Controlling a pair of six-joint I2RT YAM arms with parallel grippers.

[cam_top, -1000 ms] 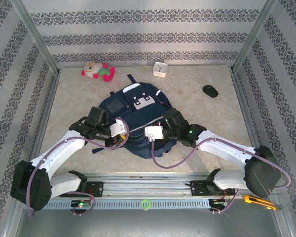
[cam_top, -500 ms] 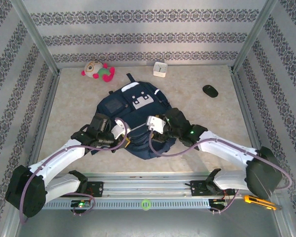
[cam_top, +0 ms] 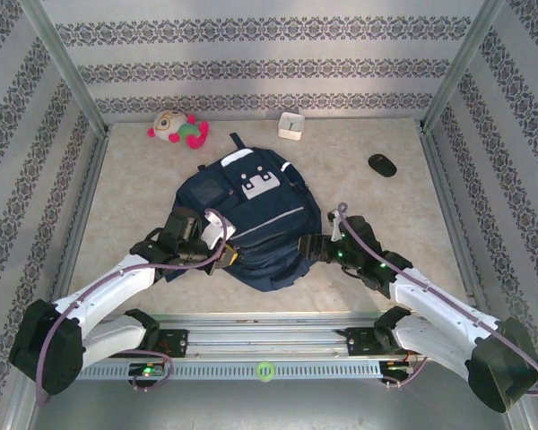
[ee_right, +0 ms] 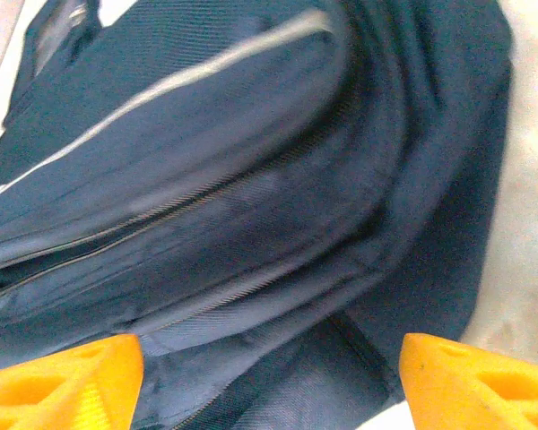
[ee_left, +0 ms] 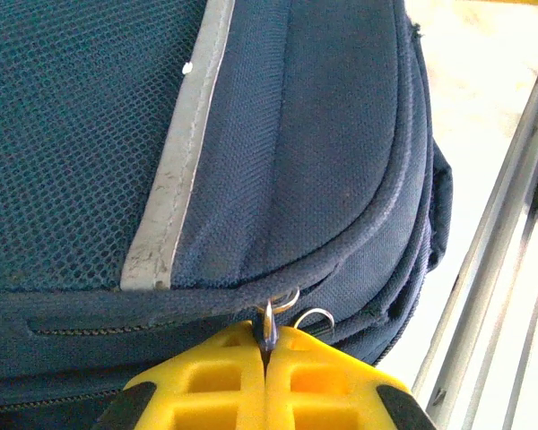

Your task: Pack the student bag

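Pinching zipper pull (ee_left: 267, 327) on student bag (cam_top: 251, 219), left gripper (ee_left: 266, 358); right gripper (ee_right: 269, 367) spread beside it.

- A navy student bag (cam_top: 251, 210) is pictured lying flat in the middle of the counter (cam_top: 134, 197).
- The left claw (cam_top: 224, 257) is set against its near left edge; the right claw (cam_top: 310, 247) is seen at its near right side.
- A plush toy (cam_top: 177, 128), a white box (cam_top: 290, 125) and a small black object (cam_top: 382, 164) are ranged behind it.

From above and behind my bases, one camera overlooks the whole table (cam_top: 403, 206). Both wrist cameras sit close against the student bag (cam_top: 251, 219), shared by all.
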